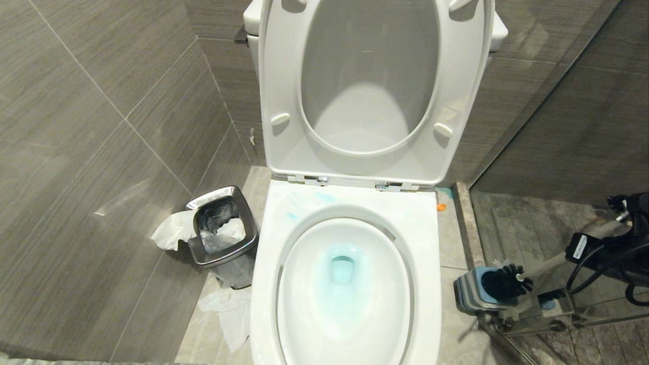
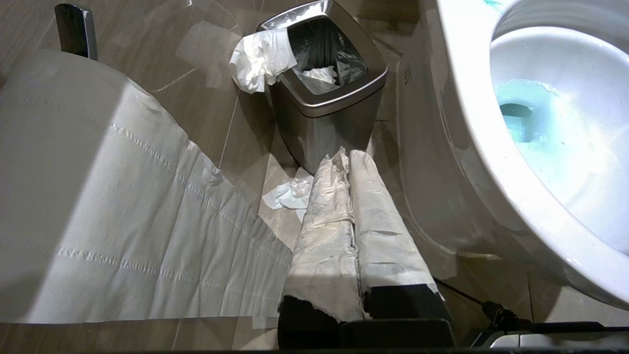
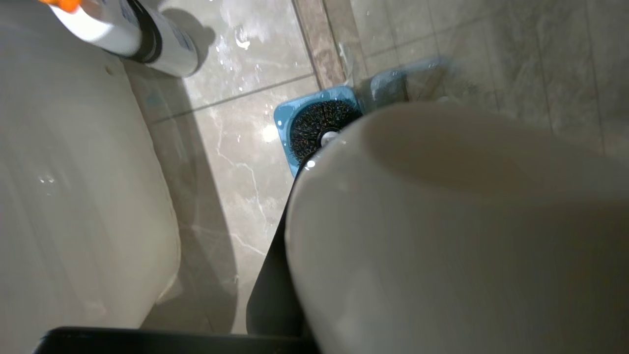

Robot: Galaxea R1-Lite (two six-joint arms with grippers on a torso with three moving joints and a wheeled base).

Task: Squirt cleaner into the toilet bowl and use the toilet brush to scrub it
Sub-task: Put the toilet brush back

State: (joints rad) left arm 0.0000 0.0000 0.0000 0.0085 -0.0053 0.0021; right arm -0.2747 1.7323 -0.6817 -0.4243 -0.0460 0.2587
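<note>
While the seat (image 1: 284, 76) and lid stand raised against the tank, the toilet bowl (image 1: 263, 284) lies open at centre of the head view, w/ cleaner (image 1: 340, 266) tinting the water pale blue round the drain and thin turquoise smears on the rim's back left, near the chrome hinges (image 1: 322, 179).

The brush (image 1: 504, 284) is low on the right side of the bowl: black bristle head at the mouth of the blue-and-grey holder (image 1: 469, 291), which sits on the floor beside the bowl's right flank. Handle slants up and right toward the right gripper (image 1: 608, 243), at the frame's right edge among black cables. Right wrist view: the pale handle (image 3: 442, 236) fills the near field, running down to the bristles (image 3: 319, 130) in the blue holder, so the jaws appear to be pinching the handle, though the jaws themselves can't be made out. A white bottle (image 3: 147, 39) w/ orange cap stands on the floor behind, close to the bowl's side.

Left gripper (image 2: 349, 162) hangs low on the bowl's left, jaws pressed together, both wrapped in paper, pointing at the steel bin (image 2: 324, 98). Tissue drapes over the bin's rim, more lies crumpled on the floor (image 2: 290, 194). A toilet roll (image 2: 73, 196) hangs close to the left wrist cam.
</note>
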